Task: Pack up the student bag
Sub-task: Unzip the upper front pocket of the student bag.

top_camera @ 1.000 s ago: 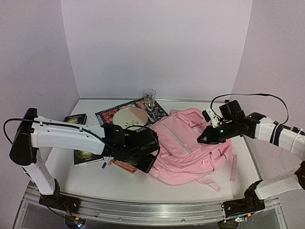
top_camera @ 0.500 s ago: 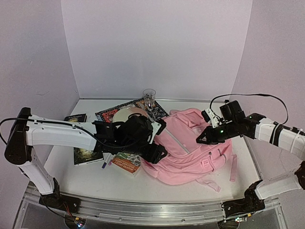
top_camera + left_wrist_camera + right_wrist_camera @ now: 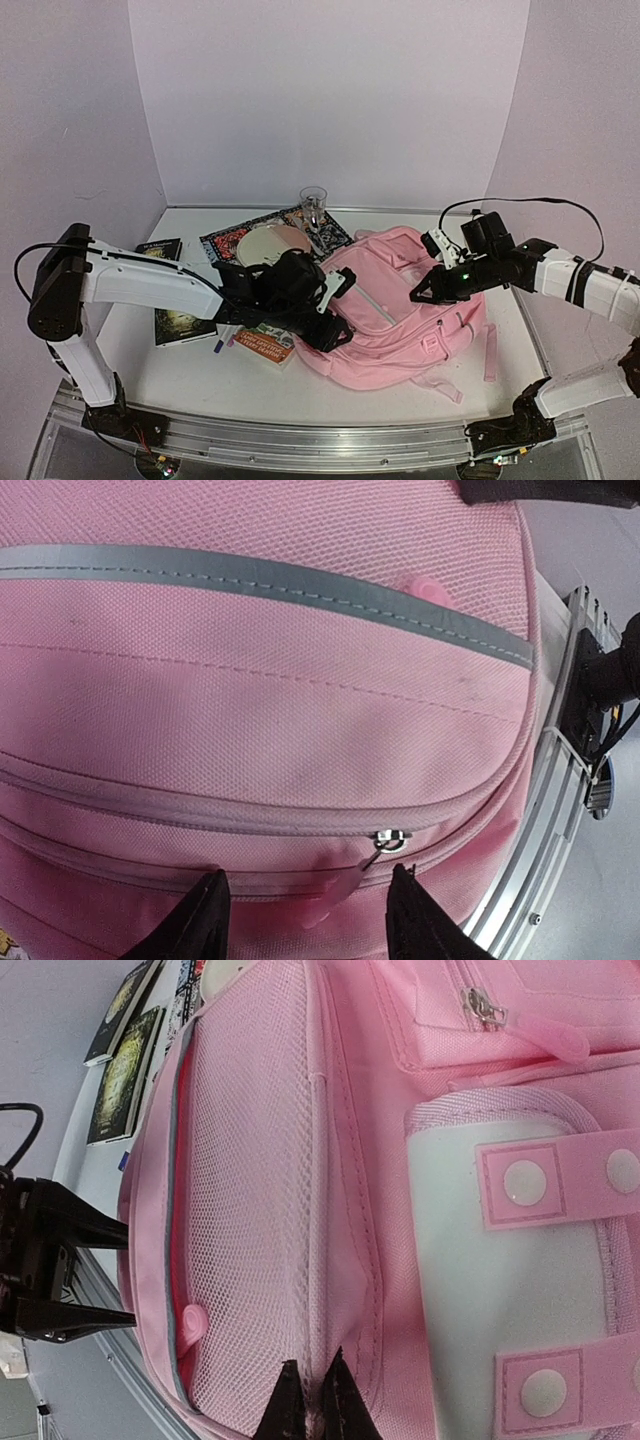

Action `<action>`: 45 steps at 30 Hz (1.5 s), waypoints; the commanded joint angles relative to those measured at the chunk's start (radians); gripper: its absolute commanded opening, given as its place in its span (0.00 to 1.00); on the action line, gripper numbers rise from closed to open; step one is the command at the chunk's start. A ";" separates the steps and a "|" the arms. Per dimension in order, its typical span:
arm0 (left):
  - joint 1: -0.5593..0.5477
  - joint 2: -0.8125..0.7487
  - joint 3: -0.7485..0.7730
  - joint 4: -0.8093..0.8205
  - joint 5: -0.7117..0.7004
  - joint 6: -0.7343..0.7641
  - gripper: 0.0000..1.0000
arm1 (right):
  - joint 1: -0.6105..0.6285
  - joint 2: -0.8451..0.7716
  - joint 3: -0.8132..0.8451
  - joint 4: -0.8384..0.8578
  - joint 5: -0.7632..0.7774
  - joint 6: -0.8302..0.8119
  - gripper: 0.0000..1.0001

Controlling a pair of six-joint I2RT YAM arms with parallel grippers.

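Left wrist: we are bracketing the closed bag's [image 3: 250, 680] zip [image 3: 388, 840], left gripper [image 3: 305, 880] parted, right gripper [image 3: 312, 1378] pinching fabric, books [image 3: 180, 325] unpacked

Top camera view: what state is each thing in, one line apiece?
student bag: lying front side up
left gripper: open, straddling a zipper pull
right gripper: shut, pinching the bag's fabric
glass: upright
books: closed, lying flat
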 commanded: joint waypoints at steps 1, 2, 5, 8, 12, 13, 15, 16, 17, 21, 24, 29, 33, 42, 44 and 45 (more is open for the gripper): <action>0.000 0.044 0.006 0.047 0.035 0.022 0.47 | 0.001 -0.016 0.022 0.106 -0.086 -0.011 0.00; 0.000 0.050 0.008 0.050 0.036 0.024 0.42 | 0.002 -0.015 0.024 0.107 -0.086 -0.011 0.00; -0.001 0.065 0.012 0.064 0.050 0.024 0.32 | 0.001 -0.012 0.027 0.107 -0.083 -0.010 0.00; -0.003 0.071 0.011 0.097 0.078 0.016 0.31 | 0.002 -0.008 0.031 0.110 -0.083 -0.006 0.00; -0.027 0.071 0.012 0.155 0.087 0.006 0.34 | 0.002 0.003 0.035 0.115 -0.089 -0.004 0.00; -0.033 0.074 0.012 0.165 0.081 0.007 0.35 | 0.002 0.005 0.035 0.116 -0.091 -0.004 0.00; -0.038 0.079 0.016 0.178 0.064 0.010 0.37 | 0.002 0.008 0.036 0.117 -0.099 -0.003 0.00; -0.040 0.080 0.017 0.181 0.052 0.012 0.38 | 0.002 0.010 0.037 0.117 -0.101 -0.004 0.00; -0.040 0.076 0.013 0.180 0.033 0.016 0.41 | 0.002 0.010 0.039 0.117 -0.102 -0.006 0.00; -0.038 0.024 -0.028 0.171 -0.074 0.041 0.53 | 0.002 0.008 0.038 0.117 -0.100 -0.016 0.00; -0.025 -0.017 -0.054 0.144 -0.112 0.059 0.59 | 0.002 0.008 0.038 0.117 -0.101 -0.024 0.00; -0.007 -0.052 -0.085 0.132 -0.120 0.092 0.65 | 0.002 0.012 0.043 0.117 -0.105 -0.039 0.00; 0.000 -0.049 -0.078 0.133 -0.098 0.120 0.66 | 0.002 0.024 0.051 0.117 -0.133 -0.049 0.00; 0.002 0.030 -0.005 0.172 0.103 0.203 0.61 | 0.002 0.038 0.058 0.126 -0.220 -0.080 0.00; 0.000 0.047 0.014 0.183 0.129 0.212 0.60 | 0.002 0.042 0.057 0.147 -0.236 -0.085 0.00; 0.000 0.052 0.023 0.186 0.140 0.214 0.59 | 0.002 0.044 0.057 0.149 -0.239 -0.085 0.00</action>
